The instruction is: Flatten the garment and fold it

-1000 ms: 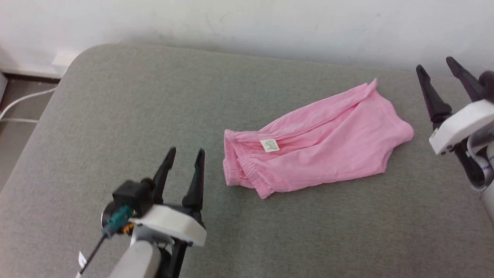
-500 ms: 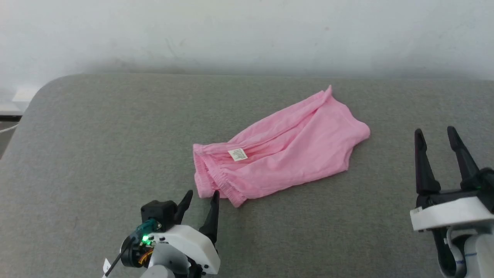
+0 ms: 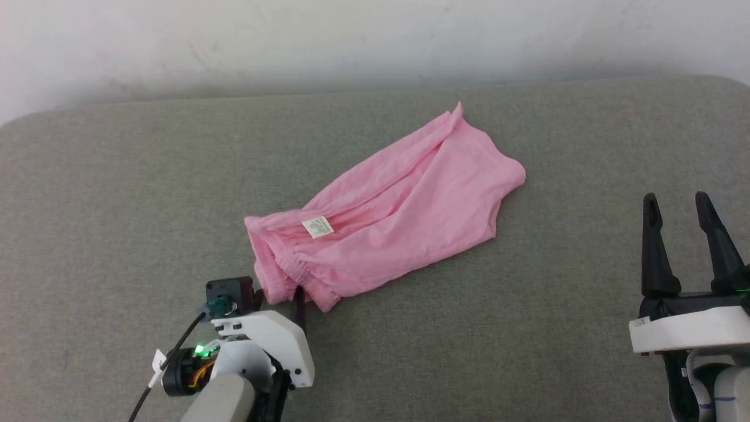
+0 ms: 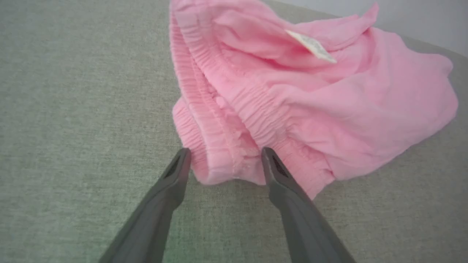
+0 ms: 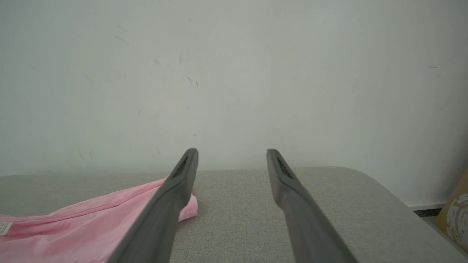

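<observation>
Left wrist view, left claw (image 4: 226, 159): spread wide, clamping nothing, tips low on the grey padded surface (image 4: 73, 109) and flanking the gathered waistband end of the garment (image 4: 329, 109). Lies rumpled and slantwise mid-surface, white label (image 3: 317, 227) facing up. Right claw (image 3: 677, 202): parted, empty, well apart from the pink fabric, off to the right.
</observation>
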Tool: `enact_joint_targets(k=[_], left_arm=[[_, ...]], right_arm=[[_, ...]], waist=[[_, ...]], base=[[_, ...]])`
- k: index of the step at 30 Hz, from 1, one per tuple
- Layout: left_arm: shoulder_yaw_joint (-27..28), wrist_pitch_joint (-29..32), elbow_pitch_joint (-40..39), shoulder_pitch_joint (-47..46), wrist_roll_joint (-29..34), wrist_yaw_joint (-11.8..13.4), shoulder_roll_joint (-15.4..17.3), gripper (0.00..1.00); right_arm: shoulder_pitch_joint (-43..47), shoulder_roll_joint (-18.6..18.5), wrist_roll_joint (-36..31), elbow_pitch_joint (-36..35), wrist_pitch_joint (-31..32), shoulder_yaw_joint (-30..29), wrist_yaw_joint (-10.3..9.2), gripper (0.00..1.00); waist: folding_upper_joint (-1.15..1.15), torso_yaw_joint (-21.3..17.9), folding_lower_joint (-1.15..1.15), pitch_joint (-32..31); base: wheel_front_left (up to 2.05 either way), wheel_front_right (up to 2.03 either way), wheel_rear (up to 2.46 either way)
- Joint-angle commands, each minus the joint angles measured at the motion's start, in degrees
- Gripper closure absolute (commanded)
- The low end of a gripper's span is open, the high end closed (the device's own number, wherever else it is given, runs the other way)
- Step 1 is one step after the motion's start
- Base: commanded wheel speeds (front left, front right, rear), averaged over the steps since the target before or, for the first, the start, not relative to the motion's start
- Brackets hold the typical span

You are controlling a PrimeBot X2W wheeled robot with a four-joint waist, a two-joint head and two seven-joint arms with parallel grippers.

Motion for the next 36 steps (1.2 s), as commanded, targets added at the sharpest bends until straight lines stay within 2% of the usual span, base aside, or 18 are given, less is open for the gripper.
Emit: enact_joint_targets(k=[1, 5, 10, 11, 12, 19, 25, 26, 29, 33, 36], left_arm=[[-0.14, 1.22, 1.25, -0.8, 0.87, 1.17, 0.65, 0.0], [-1.56, 5.43, 3.86, -1.2, 2.02, 2.9, 1.22, 0.0], [-2.92, 8.63, 5.08, -1.08, 0.71, 1.68, 0.32, 0.0], [-2.94, 8.74, 5.11, -1.06, -0.03, 0.92, -0.08, 0.35], [-2.98, 8.66, 5.11, -1.12, -0.69, 0.02, -0.38, 1.0], [-3.13, 3.57, 3.56, -1.47, -1.67, -3.0, -1.63, 1.0], [-4.66, 0.7, -0.26, -1.42, -1.14, -4.74, -2.4, 1.0], [-4.66, 0.7, -0.26, -1.42, -1.14, -4.74, -2.4, 1.0], [-5.92, 0.27, -2.15, -1.72, -0.57, -5.36, -2.83, 1.0], [-7.56, -0.05, -3.68, -2.59, 0.01, -6.05, -3.72, 1.0], [-8.78, -0.39, -3.8, -3.4, 0.37, -6.53, -4.45, 1.0]], right_arm=[[0.25, 0.36, 0.01, -0.43, -0.14, -0.03, -0.06, 0.0], [-0.16, 0.69, 0.24, -0.58, -0.41, 0.31, -0.06, 0.0], [-0.78, 0.95, 0.43, -0.47, -0.68, 0.33, -0.06, 0.0], [-0.92, 0.96, 0.43, -0.41, -0.63, 0.44, -0.06, 0.0], [-1.08, 0.94, 0.37, -0.36, -0.51, 0.59, -0.06, 0.0], [-3.21, -2.57, 1.14, 1.1, 4.18, 3.21, -0.06, 0.0], [-9.81, -7.95, 3.91, 7.13, 21.46, 7.94, -0.06, 0.0], [-9.81, -7.95, 3.91, 7.13, 21.46, 7.94, -0.06, 0.0], [-15.21, -10.45, 6.17, 11.17, 29.9, 9.98, -0.06, 0.0], [-22.68, -11.35, 9.74, 18.85, 38.69, 9.77, -0.06, 0.0], [-27.67, -12.36, 8.14, 24.89, 41.98, 9.29, -0.06, 0.0]], waist=[[0.0, -1.2, 0.0, 1.66], [0.0, -1.58, 0.0, 2.92], [0.0, -1.22, 0.0, 3.97], [0.0, -1.05, 0.0, 4.06], [0.0, -0.88, 0.0, 4.11], [0.0, 1.76, 0.0, 2.93], [0.0, 5.53, 0.0, 2.81], [0.0, 5.53, 0.0, 2.81], [0.0, 7.68, 0.0, 3.9], [0.0, 10.39, 0.0, 5.72], [0.0, 12.15, 0.0, 6.97]], base=[[0.0, 0.0, 0.0], [0.0, 0.0, 0.0], [0.0, 0.0, 0.0], [0.0, 0.0, 0.0], [0.0, 0.0, 0.0], [0.0, 0.0, 0.0], [0.0, 0.0, 0.0], [0.0, 0.0, 0.0], [0.0, 0.0, 0.0], [0.0, 0.0, 0.0], [0.0, 0.0, 0.0]])
